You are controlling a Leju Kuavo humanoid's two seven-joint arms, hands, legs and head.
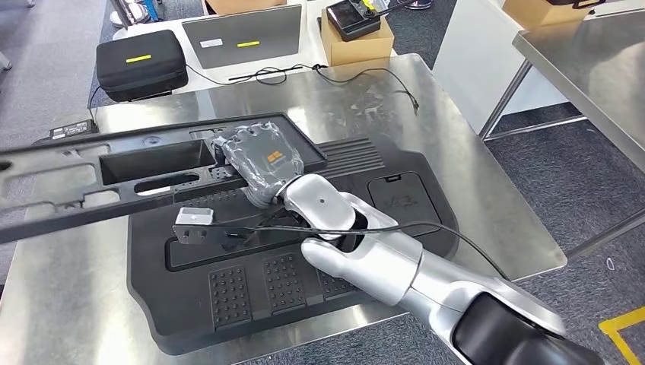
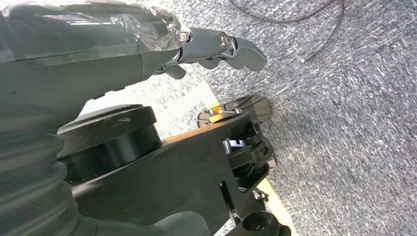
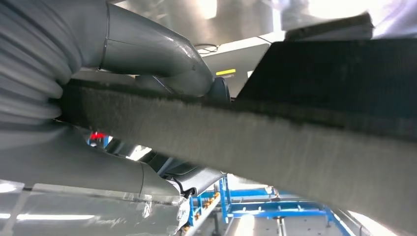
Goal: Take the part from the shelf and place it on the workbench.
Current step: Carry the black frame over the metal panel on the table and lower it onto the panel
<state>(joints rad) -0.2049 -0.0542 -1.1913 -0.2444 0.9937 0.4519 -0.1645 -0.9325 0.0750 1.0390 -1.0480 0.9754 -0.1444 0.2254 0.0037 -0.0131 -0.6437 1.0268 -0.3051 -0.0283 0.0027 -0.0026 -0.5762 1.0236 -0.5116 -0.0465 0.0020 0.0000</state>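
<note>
My right hand grips a long black plastic part near its right end. The part reaches out past the picture's left edge and hangs slightly tilted over the steel workbench. In the right wrist view the part's fuzzy dark edge runs across between the thumb and the lower fingers. Below the held part, a large black moulded panel lies flat on the bench. My left hand hangs over grey carpet with nothing in it, its fingers stretched out.
At the bench's far side are a black case, a grey flat lid, a cardboard box carrying a device, and a loose black cable. A small silver bracket on my right arm hangs above the panel. A second steel table stands to the right.
</note>
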